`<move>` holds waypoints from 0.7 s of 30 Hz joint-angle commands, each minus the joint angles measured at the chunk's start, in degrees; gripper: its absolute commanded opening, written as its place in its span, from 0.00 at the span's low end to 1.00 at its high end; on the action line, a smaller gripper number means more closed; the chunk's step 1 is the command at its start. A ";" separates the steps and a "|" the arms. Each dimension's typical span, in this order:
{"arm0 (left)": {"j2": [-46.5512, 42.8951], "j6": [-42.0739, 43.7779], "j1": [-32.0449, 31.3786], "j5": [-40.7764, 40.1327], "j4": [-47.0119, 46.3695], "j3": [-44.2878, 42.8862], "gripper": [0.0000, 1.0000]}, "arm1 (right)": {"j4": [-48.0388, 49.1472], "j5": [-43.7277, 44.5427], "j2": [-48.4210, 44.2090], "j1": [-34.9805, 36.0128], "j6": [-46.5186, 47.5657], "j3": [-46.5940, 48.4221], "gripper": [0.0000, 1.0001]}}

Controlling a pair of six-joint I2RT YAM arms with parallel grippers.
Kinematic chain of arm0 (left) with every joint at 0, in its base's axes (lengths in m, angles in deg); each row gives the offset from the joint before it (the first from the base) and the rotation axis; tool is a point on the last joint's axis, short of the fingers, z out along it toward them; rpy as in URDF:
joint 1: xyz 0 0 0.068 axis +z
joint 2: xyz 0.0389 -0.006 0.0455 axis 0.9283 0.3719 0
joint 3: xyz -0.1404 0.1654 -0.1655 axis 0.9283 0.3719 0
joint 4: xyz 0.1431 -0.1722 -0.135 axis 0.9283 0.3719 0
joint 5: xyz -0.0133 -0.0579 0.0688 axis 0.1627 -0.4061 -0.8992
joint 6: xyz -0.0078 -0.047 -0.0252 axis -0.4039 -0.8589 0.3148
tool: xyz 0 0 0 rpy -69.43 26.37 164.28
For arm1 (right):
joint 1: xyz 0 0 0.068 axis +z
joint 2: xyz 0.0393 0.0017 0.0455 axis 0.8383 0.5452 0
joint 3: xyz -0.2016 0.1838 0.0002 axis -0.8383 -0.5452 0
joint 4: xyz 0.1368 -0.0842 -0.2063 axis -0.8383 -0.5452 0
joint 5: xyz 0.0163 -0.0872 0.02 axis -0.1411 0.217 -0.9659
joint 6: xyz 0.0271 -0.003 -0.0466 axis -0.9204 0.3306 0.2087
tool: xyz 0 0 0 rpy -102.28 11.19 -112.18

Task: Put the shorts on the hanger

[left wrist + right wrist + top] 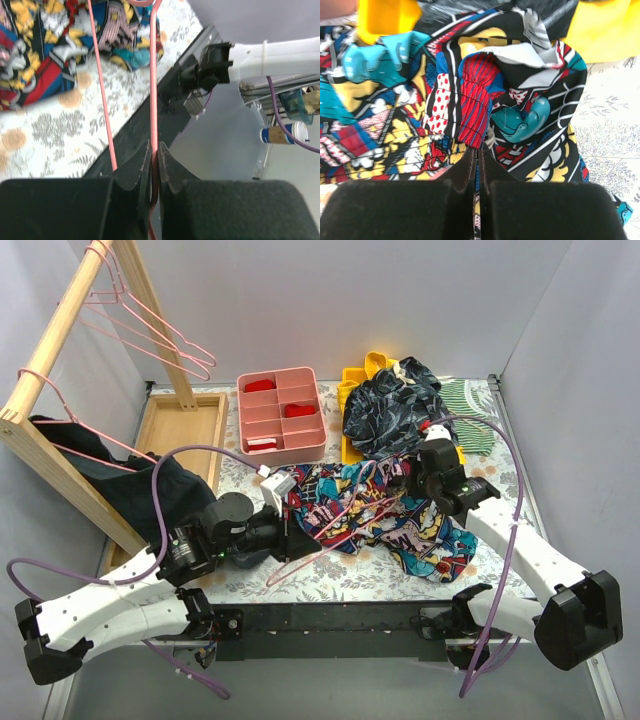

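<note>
The comic-print shorts [385,515] lie crumpled mid-table; they also show in the left wrist view [45,45] and fill the right wrist view [470,100]. A pink wire hanger [325,530] lies across them, reaching to the left. My left gripper [283,530] is shut on the hanger's wire [154,100], which runs between its fingertips [156,152]. My right gripper [412,468] is shut on a fold of the shorts near the red-striped waistband [472,107], cloth pinched between its pads [479,155].
A wooden rail frame [60,340] with more pink hangers [150,325] stands at the left over a wooden tray [185,425]. A black garment [130,475] hangs from the rail. A pink divided box [281,412], yellow tray [355,380] and navy leafy garment [395,410] sit behind.
</note>
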 commanded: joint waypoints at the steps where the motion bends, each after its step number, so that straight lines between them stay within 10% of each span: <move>1: 0.37 4.35 0.01 -1.84 -11.87 0.18 0.00 | -4.78 3.22 0.68 1.77 1.00 5.48 0.01; 21: -0.14 8.57 0.01 -1.32 -10.13 0.01 0.00 | -9.80 8.68 2.26 3.36 1.44 7.34 0.01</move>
